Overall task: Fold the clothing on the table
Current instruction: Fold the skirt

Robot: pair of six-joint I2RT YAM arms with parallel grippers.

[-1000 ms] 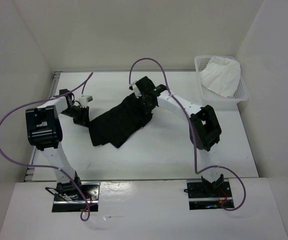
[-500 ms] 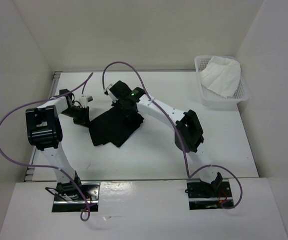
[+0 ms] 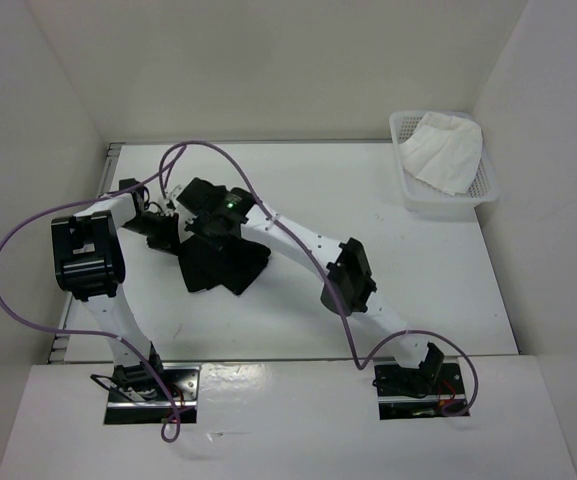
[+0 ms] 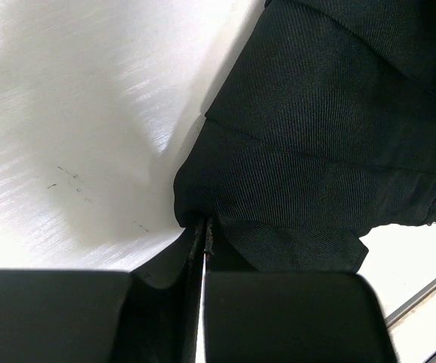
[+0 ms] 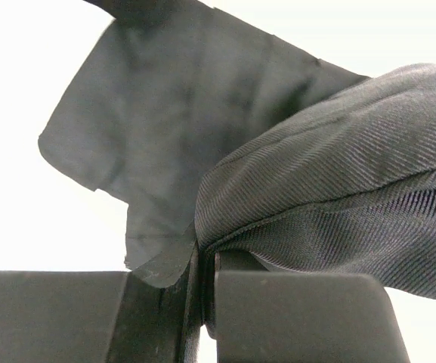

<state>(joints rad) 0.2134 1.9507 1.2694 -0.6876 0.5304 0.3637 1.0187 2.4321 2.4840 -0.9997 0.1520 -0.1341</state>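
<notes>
Black pleated thin-fabric skirt (image 3: 223, 268) lies bunched on smooth white table (image 3: 428, 290); right gripper (image 5: 202, 253) pinches its raised edge, near left gripper (image 4: 205, 240) pinching the left corner; cloth trails rightward from both.

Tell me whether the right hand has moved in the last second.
Yes. The right hand has swung left, away from the basket and close to the left hand, pulling the skirt along.

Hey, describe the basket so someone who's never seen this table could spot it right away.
Look at the white table, then its far right corner by the wall. The white mesh basket sits there holding a crumpled white cloth; it is the only container, well away from the black skirt.
</notes>
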